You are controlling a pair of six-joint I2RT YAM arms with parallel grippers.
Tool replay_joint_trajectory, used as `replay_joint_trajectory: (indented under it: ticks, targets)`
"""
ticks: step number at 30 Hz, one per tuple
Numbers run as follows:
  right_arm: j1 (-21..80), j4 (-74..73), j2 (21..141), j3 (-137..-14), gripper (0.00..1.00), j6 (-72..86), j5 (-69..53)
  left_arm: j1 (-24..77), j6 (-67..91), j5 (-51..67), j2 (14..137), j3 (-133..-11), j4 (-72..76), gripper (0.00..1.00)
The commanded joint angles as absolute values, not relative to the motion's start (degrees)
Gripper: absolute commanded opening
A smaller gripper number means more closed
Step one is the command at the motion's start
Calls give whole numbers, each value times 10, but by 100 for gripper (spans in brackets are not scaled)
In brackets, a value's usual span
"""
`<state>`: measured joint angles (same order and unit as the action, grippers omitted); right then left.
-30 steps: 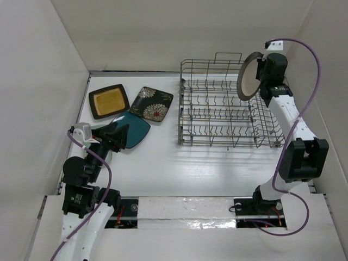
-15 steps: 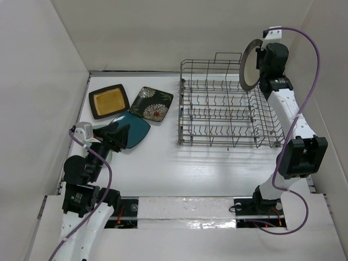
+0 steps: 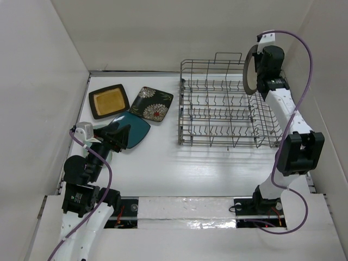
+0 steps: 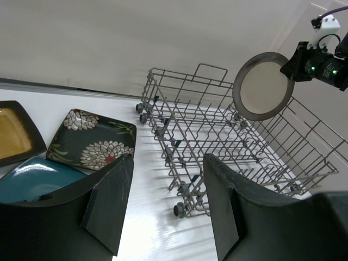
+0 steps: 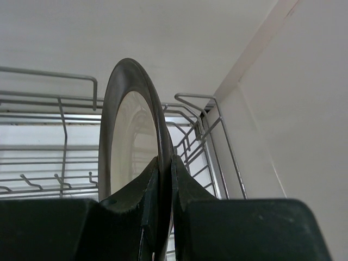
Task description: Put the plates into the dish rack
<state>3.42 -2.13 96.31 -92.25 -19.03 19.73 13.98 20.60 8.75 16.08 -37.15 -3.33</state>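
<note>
My right gripper (image 3: 256, 69) is shut on the rim of the round metallic plate (image 3: 249, 69), holding it on edge above the far right end of the grey wire dish rack (image 3: 228, 111). That plate also shows in the right wrist view (image 5: 130, 141) and the left wrist view (image 4: 263, 85). The teal plate (image 3: 138, 130), the black flowered plate (image 3: 151, 104) and the black plate with mustard centre (image 3: 109, 100) lie on the table at the left. My left gripper (image 3: 120, 135) is open and empty, held high above the table.
White walls close in the table on the left, back and right. The rack (image 4: 217, 141) stands on small wheels (image 4: 180, 209). The right wall runs close beside the rack's right side (image 5: 255, 136).
My right gripper has lifted the round plate and turned it more edge-on, keeping it over the rack's far right end. The left arm has not moved.
</note>
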Motion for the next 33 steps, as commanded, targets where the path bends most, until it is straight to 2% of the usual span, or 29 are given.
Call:
replay_joint_trajectory:
  ticks: [1, 17, 20, 21, 23, 25, 33]
  targets:
    - [29, 98, 948, -942, 0, -209, 207, 145, 199, 85, 169, -380, -15, 51]
    - [41, 144, 969, -840, 1, -211, 190, 145, 199, 84, 169, -381, -16, 51]
    - [41, 151, 973, -828, 12, -208, 192, 145, 198, 83, 170, -380, -16, 51]
    - [41, 154, 974, -824, 21, -206, 196, 145, 199, 83, 170, -380, -16, 51]
    - [41, 156, 979, -820, 27, -199, 199, 145, 198, 83, 171, -380, -17, 51]
    - [41, 154, 979, -817, 32, -194, 196, 145, 198, 83, 173, -380, -16, 51]
    - [68, 152, 967, -799, 35, -186, 193, 145, 197, 82, 173, -380, -15, 51]
